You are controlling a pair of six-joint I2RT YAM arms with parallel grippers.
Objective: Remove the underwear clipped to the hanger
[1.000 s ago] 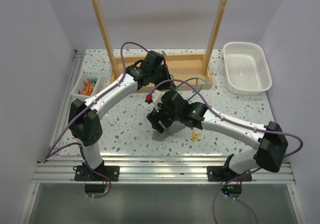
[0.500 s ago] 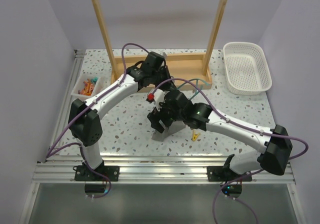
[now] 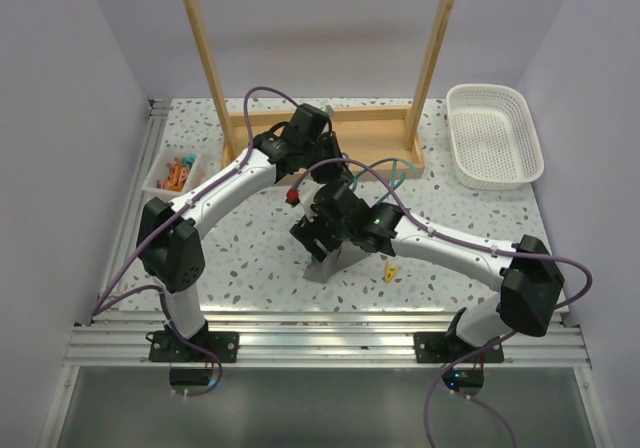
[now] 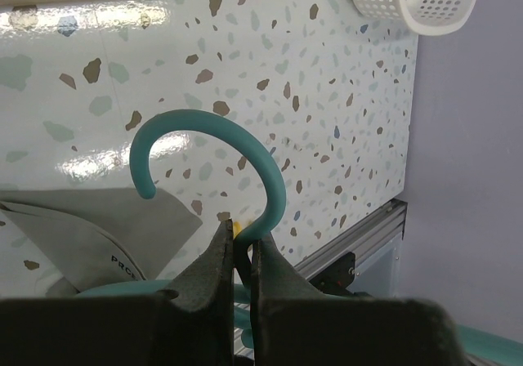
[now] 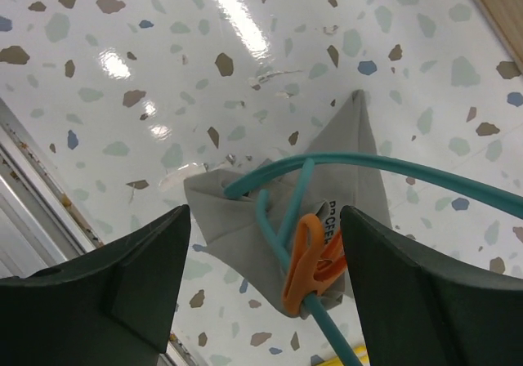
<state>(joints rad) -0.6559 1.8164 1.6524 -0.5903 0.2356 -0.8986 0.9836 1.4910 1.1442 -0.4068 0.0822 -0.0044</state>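
The teal hanger (image 4: 214, 141) lies low over the table, and my left gripper (image 4: 243, 250) is shut on the stem below its curved hook. The grey underwear (image 5: 237, 211) hangs crumpled from the hanger's bar (image 5: 409, 170), pinned there by an orange clip (image 5: 306, 260). My right gripper (image 5: 265, 211) hovers just above that clip, open, with one finger on each side and nothing between them. From above, the underwear (image 3: 328, 265) pokes out under the right gripper (image 3: 312, 233), and the left gripper (image 3: 335, 163) sits behind it.
A tall wooden frame (image 3: 330, 128) stands at the back, its base just behind the left wrist. A white basket (image 3: 495, 133) is at the back right and a small bin of clips (image 3: 172, 173) at the left. A yellow clip (image 3: 391, 271) sits near the underwear.
My right wrist has shifted slightly left and farther over the underwear, its elbow swinging in. The left arm has kept still with its grip on the hanger.
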